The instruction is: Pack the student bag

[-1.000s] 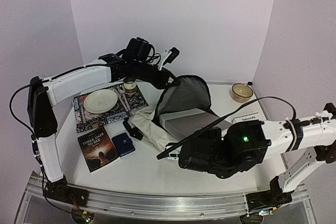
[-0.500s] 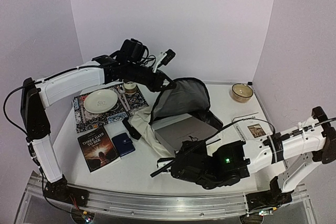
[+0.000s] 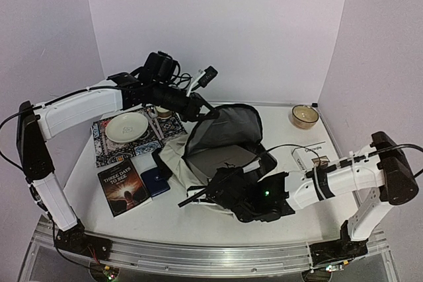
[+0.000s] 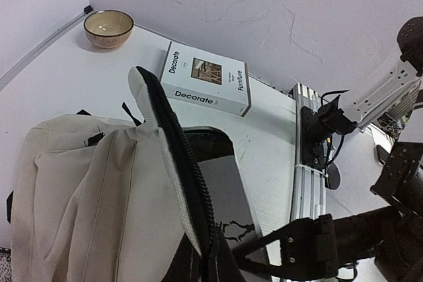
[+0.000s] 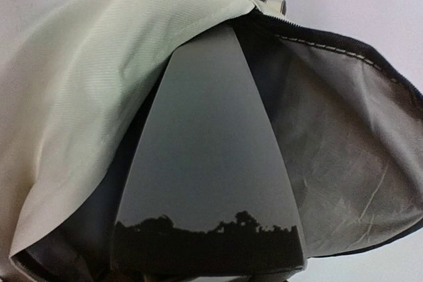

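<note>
The student bag (image 3: 173, 163) lies in the middle of the table (image 3: 198, 222), with its mouth turned to the right arm and its flap lifted up. The left pincer (image 3: 201, 109) is closed on the black zip edge of this flap and holds the mouth open, so the grey lining is seen.

A grey book (image 3: 223, 158) is already for the most part inside the mouth. Only its near end, with a dark printed band, comes out. The right pincer (image 3: 215, 188) is at this end. Its own fingers do not show in the wrist view, so it cannot be told whether it clamps the book or only pushes it.

The task seems to be about in its first half. The "Three Days to See" book (image 3: 123, 188) and a small blue case (image 3: 155, 180) lie left of the bag, and the "Decorate" book (image 3: 310, 158) lies on the right. All three are probably waiting to be packed. The zip is not closed.

Compared with one second ago, the grey book has gone deeper into the bag and the right arm has stretched out after it. The flap has been pulled a little to the left, and more of the "Decorate" book is now uncovered.
</note>
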You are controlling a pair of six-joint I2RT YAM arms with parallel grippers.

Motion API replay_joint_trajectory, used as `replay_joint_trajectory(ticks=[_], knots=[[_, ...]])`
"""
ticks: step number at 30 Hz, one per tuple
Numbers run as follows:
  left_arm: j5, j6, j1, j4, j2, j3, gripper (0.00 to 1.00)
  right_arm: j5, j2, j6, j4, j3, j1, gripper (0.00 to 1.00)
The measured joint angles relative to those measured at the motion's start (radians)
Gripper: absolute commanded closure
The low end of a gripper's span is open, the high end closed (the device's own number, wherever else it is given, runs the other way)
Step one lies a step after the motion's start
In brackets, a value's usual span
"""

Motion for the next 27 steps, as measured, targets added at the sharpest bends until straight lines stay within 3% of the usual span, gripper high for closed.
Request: replay_joint_trajectory(ticks=[12,19,27], knots=[[0.058,0.019,-0.024,0.000,-0.030,-0.019,1.00,-0.041,0.102,-0.112,0.321,-0.074,-0.048,0.63],[0.094,0.019,-0.031,0.004,-0.031,-0.067,1.00,-0.093,0.183,-0.147,0.435,-0.074,-0.121,0.20],[0.038,0.008,-0.034,0.014,-0.033,-0.105,1.00,-0.133,0.219,-0.029,0.247,-0.042,-0.145,0.02]])
